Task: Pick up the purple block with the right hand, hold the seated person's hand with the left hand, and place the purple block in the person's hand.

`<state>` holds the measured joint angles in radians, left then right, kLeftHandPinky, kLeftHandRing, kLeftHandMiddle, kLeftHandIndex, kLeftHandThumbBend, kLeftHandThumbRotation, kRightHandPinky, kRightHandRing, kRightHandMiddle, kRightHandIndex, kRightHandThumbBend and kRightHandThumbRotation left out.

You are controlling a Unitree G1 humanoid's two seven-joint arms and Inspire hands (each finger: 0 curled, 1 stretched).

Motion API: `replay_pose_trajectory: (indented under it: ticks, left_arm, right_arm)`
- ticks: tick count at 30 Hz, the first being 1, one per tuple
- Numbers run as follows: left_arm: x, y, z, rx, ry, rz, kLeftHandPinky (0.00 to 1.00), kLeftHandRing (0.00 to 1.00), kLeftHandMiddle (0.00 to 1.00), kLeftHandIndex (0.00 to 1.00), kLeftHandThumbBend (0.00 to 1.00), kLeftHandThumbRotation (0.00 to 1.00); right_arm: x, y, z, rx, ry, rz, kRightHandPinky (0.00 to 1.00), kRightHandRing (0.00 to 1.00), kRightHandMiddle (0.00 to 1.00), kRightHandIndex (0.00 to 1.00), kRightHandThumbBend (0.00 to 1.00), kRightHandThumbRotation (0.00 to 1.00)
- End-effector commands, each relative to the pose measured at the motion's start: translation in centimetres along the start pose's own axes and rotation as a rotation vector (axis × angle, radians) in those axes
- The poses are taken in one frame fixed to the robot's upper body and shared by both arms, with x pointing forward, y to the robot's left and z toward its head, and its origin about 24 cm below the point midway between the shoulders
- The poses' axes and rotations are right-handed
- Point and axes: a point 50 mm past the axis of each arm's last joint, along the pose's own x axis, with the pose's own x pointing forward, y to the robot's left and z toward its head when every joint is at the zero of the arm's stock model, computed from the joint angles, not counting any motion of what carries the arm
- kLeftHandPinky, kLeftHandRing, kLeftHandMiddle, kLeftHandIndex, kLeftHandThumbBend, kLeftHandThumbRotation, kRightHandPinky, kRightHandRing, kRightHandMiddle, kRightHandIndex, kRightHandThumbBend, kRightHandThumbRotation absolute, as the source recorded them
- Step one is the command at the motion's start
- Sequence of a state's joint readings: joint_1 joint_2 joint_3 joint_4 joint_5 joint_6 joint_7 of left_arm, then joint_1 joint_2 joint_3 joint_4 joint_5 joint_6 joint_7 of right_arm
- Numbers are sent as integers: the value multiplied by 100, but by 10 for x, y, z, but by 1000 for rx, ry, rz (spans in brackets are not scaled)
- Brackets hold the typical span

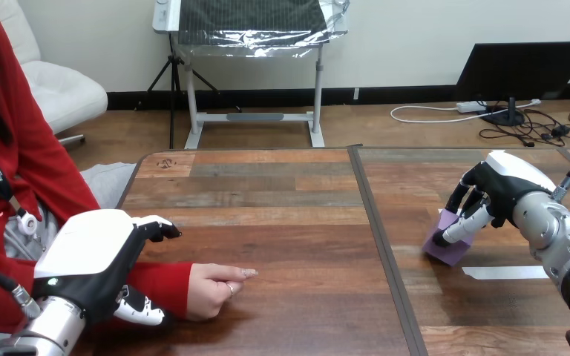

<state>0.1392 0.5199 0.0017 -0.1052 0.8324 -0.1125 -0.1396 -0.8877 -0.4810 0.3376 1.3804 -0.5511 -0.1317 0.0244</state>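
The purple block [451,248] is at the right of the table, tilted, with its lower edge at or just above the wood. My right hand [499,187] comes in from the right and is shut on it, fingers [463,225] curled down over its top and far side. The person's hand [215,285] rests on the table at the lower left, loosely closed, one finger pointing right. My left hand [93,256] hangs over the person's red-sleeved forearm [162,285]. Its fingers [157,226] reach past the far side and its thumb [139,308] lies at the near side, not closed round the sleeve.
A strip of white tape [505,272] lies on the table just right of the block. A dark seam [386,245] runs front to back between the two tabletops. The person sits at the left edge.
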Motion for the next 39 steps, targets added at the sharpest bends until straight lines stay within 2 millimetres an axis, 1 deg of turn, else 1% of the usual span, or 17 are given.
replay_pose_trajectory:
  ticks: [1,23,30,39]
  left_arm:
    - [11,21,2,42,-23,61,72,75,76,75,100,11]
    - [11,24,-1,49,-18,50,73,76,78,77,100,13]
    - [12,25,-1,57,-9,5,75,78,79,78,100,14]
    - [13,25,0,17,8,-71,74,79,81,80,100,12]
  right_arm:
    - [1,-26,13,7,-59,-78,46,49,53,53,79,0]
    - [1,-23,11,0,-30,-59,46,50,55,55,76,0]
    - [1,-22,12,26,-30,-50,47,51,56,56,76,0]
    - [2,-21,14,35,-32,-44,46,51,56,55,75,0]
